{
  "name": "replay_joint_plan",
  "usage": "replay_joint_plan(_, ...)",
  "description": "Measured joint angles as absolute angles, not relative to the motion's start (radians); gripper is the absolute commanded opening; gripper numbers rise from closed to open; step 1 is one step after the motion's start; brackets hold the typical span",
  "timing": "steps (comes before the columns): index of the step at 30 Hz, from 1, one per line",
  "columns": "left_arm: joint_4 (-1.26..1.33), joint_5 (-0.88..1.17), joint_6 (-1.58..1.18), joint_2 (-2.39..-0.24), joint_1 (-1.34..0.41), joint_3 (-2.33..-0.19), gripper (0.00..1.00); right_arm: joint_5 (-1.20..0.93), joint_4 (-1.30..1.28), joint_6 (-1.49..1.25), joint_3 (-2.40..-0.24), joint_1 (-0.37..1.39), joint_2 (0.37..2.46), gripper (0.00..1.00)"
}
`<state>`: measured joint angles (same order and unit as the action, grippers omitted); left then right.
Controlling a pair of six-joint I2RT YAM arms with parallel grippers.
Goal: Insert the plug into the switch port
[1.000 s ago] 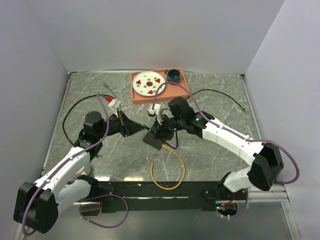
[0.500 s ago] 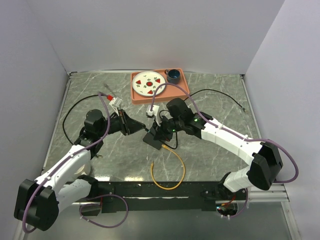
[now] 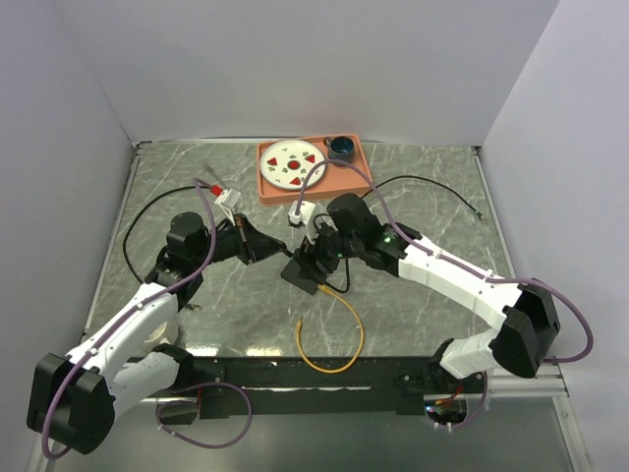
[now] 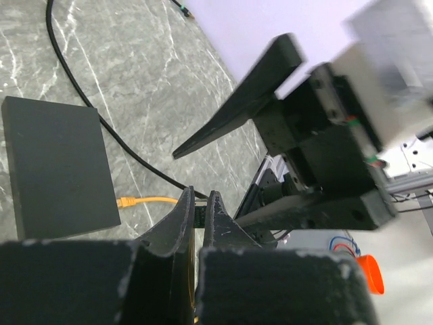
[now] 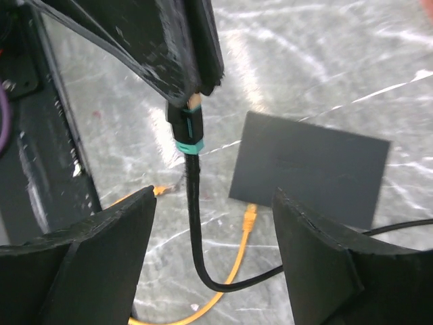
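The left jaws (image 4: 199, 200) are pressed together on the nose of the small black-booted plug with a teal collar (image 5: 187, 125). Only its pale tip, boot and collar stick out past the fingers. The thin black round cable (image 5: 195, 223) drops from the boot and curls away across the grey marbled counter (image 3: 246, 315).

The right jaws (image 5: 213, 203) are spread wide and grip nothing. The cable passes through the gap between the two fingers, touching neither as far as I can tell.

The flat matte-black rectangular box (image 5: 318, 169) lies on the counter just beside and below the plug. Seen from above, it is to the right of the left jaws and partly under the right ones, so the right arm is nearer to it.

An orange cable's plug (image 5: 249, 217) already sits in the port edge (image 5: 298, 211), which faces the right arm's side. The free switch port must be along that same edge, though no open socket can be made out.

The plug's long axis runs roughly crosswise to that edge, with its nose buried in the left jaws. My judgement is that the right jaws need to take the boot, so the nose comes free and can be turned square to the port edge.
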<state>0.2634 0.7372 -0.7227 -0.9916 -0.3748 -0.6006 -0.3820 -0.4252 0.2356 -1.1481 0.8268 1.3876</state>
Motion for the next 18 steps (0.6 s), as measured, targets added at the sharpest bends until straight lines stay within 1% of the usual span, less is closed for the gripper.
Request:
replay_joint_plan(5,0.243,0.72,-0.728,-0.997,-0.375,-0.622,0.01,-0.282,-0.358,0.225,-1.139,0.868,1.341,0.78)
replay_joint_plan(10,0.242,0.712,-0.748,-1.015,-0.376,-0.635,0.01,-0.228,-0.267,0.214,-1.107,0.884,1.288,0.75)
replay_joint_plan(11,0.242,0.71,-0.75,-1.015,-0.377,-0.635,0.01,-0.223,-0.255,0.21,-1.105,0.884,1.285,0.71)
replay_joint_plan(13,0.242,0.71,-0.753,-1.015,-0.377,-0.635,0.01,-0.217,-0.231,0.206,-1.104,0.886,1.285,0.66)
replay_joint_plan(18,0.239,0.709,-0.754,-1.015,-0.377,-0.644,0.01,-0.218,-0.191,0.201,-1.099,0.891,1.289,0.63)
